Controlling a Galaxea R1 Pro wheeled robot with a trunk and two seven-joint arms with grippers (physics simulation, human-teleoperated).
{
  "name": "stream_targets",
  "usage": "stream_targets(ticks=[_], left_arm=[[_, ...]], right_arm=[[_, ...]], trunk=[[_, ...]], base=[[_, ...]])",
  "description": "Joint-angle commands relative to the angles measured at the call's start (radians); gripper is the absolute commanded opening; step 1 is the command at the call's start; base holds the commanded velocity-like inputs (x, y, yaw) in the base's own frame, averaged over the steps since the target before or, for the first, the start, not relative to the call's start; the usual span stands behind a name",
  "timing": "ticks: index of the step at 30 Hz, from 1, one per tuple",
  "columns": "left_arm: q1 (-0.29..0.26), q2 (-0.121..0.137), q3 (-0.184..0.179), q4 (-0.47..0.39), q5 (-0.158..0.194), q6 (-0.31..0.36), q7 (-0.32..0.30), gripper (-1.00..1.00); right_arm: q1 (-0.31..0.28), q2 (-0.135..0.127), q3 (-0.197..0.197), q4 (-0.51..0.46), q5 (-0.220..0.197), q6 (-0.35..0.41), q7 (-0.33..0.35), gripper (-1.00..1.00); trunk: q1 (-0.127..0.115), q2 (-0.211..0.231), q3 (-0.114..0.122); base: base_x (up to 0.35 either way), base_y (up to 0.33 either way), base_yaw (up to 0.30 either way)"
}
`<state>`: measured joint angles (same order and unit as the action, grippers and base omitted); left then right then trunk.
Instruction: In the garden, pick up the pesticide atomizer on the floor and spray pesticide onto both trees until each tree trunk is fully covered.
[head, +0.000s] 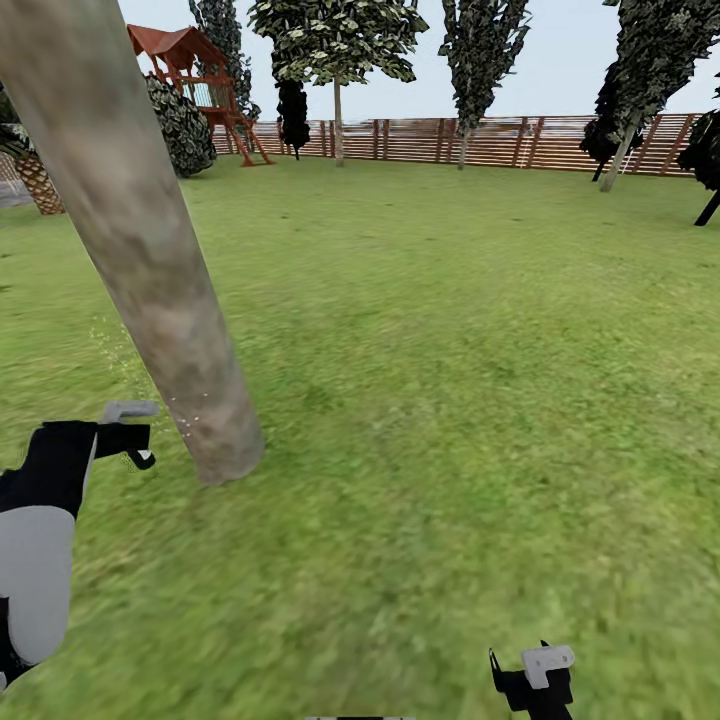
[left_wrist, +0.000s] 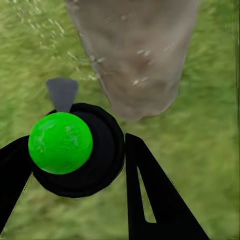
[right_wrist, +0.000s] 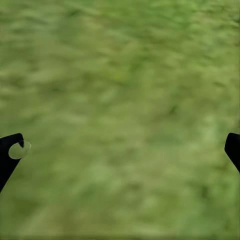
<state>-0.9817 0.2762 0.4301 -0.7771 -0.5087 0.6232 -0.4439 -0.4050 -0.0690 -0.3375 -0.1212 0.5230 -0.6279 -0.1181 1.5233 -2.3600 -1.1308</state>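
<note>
Right now the pesticide atomizer (left_wrist: 75, 150), black body with a round green cap and grey nozzle, is sitting between the fingers of the left claw (left_wrist: 75, 165), which is closing around it. Its nozzle is pointing at the base of the tree trunk (head: 150, 270), a thick leaning grey-brown column just beside it, with pale specks dotting the bark. Right claw (right_wrist: 120, 150) is hanging wide apart over the grass lawn (head: 450, 380), holding nothing. Far off, a second tree (head: 337, 60), the wooden fence (head: 500, 140) and a red playhouse (head: 195, 75) are standing. No readable writing anywhere.
</note>
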Motion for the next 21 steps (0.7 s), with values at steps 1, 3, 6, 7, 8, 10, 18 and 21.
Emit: stream_targets(ticks=[1,3,6,7,8,10,18,21], left_arm=[[-0.001,0.001,-0.020,-0.008,-0.002,0.007,-0.001,-1.00],[-0.002,0.012,-0.034,-0.046,-0.001,0.044,-0.003,-1.00],[-0.019,0.031,-0.033,-0.068,-0.001,0.063,-0.004,-1.00],[-0.023,0.039,-0.033,-0.069,0.000,0.065,-0.004,-1.00],[-0.026,0.044,-0.033,-0.071,0.001,0.066,-0.004,-1.00],[-0.027,0.033,-0.038,-0.078,0.000,0.067,-0.010,-1.00],[-0.024,0.015,-0.062,-0.083,-0.005,0.068,-0.112,-1.00],[-0.018,0.011,-0.177,-0.080,-0.003,0.070,-0.133,-1.00]], right_arm=[[0.000,0.000,0.000,0.000,0.000,0.000,0.000,1.00],[0.000,0.000,0.000,0.000,0.000,0.000,0.000,1.00],[0.000,0.000,0.000,0.000,0.000,0.000,0.000,1.00],[0.000,0.000,0.000,0.000,0.000,0.000,0.000,1.00],[0.000,0.000,0.000,0.000,0.000,0.000,0.000,1.00],[0.000,0.000,0.000,0.000,0.000,0.000,0.000,1.00],[0.000,0.000,0.000,0.000,0.000,0.000,0.000,1.00],[0.000,0.000,0.000,0.000,0.000,0.000,0.000,1.00]], trunk=[[0.000,0.000,0.000],[0.000,0.000,0.000],[0.000,0.000,0.000],[0.000,0.000,0.000],[0.000,0.000,0.000],[0.000,0.000,0.000],[0.000,0.000,0.000],[0.000,0.000,0.000]], base=[[0.000,0.000,0.000],[0.000,0.000,0.000],[0.000,0.000,0.000],[0.000,0.000,0.000],[0.000,0.000,0.000],[0.000,0.000,0.000],[0.000,0.000,0.000],[0.000,0.000,0.000]])
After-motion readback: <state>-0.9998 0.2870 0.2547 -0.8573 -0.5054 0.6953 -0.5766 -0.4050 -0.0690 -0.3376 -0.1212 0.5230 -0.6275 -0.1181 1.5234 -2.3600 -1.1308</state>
